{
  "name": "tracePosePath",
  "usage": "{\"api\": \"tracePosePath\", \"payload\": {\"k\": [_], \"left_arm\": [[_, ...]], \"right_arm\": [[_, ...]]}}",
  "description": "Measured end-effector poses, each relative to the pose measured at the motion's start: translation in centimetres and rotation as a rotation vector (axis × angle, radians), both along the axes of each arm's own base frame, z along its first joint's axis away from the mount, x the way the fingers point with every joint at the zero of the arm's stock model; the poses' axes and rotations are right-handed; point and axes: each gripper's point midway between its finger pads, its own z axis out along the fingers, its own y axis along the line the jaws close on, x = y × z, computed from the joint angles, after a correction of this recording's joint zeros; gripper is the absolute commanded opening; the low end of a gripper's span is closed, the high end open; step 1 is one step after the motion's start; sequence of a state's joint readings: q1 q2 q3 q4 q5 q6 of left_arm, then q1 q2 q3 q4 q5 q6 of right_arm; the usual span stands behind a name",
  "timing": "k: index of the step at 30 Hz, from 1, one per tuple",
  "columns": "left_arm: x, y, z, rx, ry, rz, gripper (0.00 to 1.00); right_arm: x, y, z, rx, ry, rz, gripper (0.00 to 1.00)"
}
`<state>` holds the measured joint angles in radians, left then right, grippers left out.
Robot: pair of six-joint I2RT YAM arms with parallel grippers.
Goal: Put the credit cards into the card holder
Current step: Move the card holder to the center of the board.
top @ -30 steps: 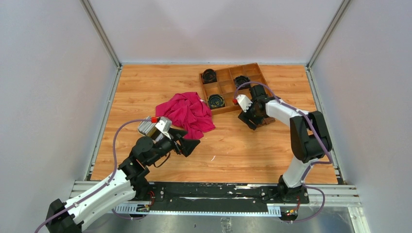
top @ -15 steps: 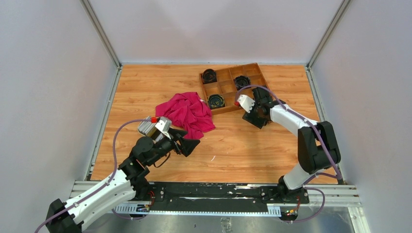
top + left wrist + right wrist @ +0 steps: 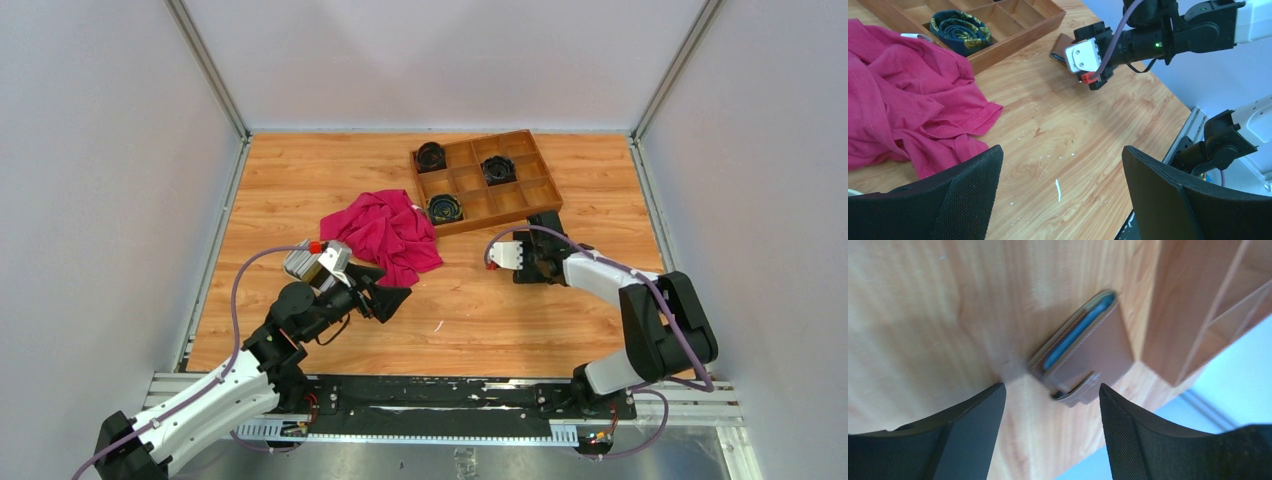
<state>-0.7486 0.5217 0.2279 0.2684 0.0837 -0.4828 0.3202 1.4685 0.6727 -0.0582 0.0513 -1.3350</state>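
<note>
The right fingers (image 3: 965, 432) are held spread, with the brown card holder (image 3: 1088, 357) laid on the surface (image 3: 923, 315) just beyond their tips. The left fingers (image 3: 960, 200) are spread too.

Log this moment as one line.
left gripper open, near red cloth | right gripper open, aimed at card holder beside tray | cards not seen

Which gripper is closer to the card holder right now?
Right. The right gripper is open just short of the card holder; the left gripper is well away, beside the red cloth.

Card holder (image 3: 1095, 356) blurry; contents unclear
</note>
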Motion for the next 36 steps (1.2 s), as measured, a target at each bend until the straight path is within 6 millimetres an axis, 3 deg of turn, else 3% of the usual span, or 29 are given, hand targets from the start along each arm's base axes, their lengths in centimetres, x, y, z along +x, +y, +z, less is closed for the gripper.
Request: {"api": "tracePosePath", "payload": {"k": [3, 8, 11, 14, 16, 24, 30, 36], "left_arm": [[0.0, 0.0, 0.0, 0.000, 0.000, 0.000, 0.93], [0.0, 0.0, 0.0, 0.000, 0.000, 0.001, 0.93], [0.0, 0.0, 0.0, 0.000, 0.000, 0.001, 0.93], [0.0, 0.0, 0.0, 0.000, -0.001, 0.001, 0.93], [0.0, 0.0, 0.0, 0.000, -0.001, 0.001, 0.93], [0.0, 0.0, 0.0, -0.001, -0.001, -0.002, 0.93], [-0.2, -0.2, 0.0, 0.000, 0.001, -0.014, 0.93], [-1.2, -1.7, -0.3, 0.016, -0.011, -0.103, 0.92]], "right_arm": [[1.9, 0.6, 0.2, -0.025, -0.067, 0.055, 0.66], [3.5, 1.5, -0.1, -0.043, -0.115, 0.129, 0.49], [3.5, 1.9, -0.4, -0.039, -0.118, 0.161, 0.35], [3.1, 2.1, -0.9, -0.029, -0.110, 0.175, 0.10], [2.9, 2.1, -1.1, -0.019, -0.104, 0.173, 0.03], [2.7, 2.2, 0.9, 0.054, -0.135, 0.109, 0.00], [1.0, 3.0, 4.3, 0.183, -0.134, 0.069, 0.00], [-1.7, 5.9, 8.9, 0.415, -0.030, 0.057, 0.00]]}}
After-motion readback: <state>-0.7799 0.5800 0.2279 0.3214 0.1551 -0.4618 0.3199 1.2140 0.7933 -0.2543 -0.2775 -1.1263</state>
